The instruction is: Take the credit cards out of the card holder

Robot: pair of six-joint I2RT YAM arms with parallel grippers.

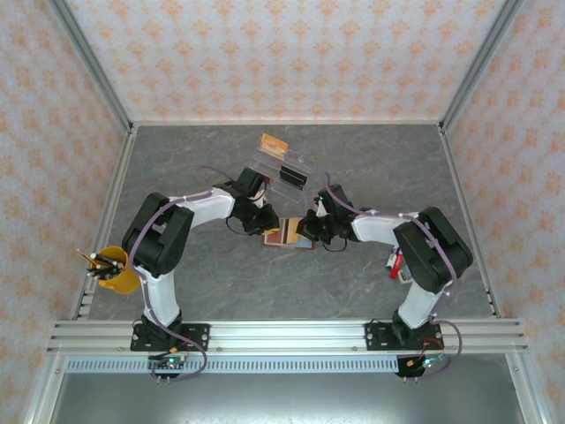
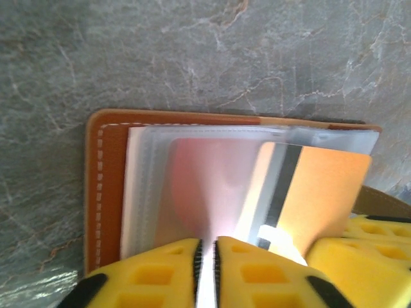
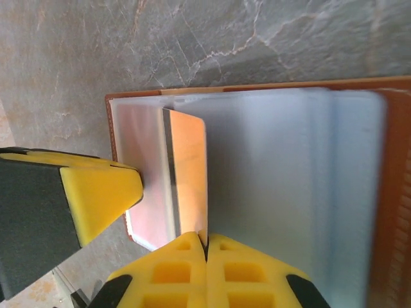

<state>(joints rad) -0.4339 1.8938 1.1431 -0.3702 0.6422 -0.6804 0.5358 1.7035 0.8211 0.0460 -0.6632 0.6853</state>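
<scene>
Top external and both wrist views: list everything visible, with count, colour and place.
card holder: one, brown, open at table centre between the arms
clear sleeves: a stack, transparent, inside the card holder
orange card: one, tan-orange with a dark stripe, partly out of the sleeves
reddish card: one, blurred behind a sleeve
card rack: one, clear, behind the holder, carrying an orange piece and a black piece
cup: one, yellow, left edge, holding pens
small items: several, red, blue and white, by the right arm; identity unclear
table: grey marbled
left arm, right arm: black and white
left jaws: yellow, nearly together at the sleeves' edge; grip unclear
right jaws: yellow, shut on the orange card
</scene>
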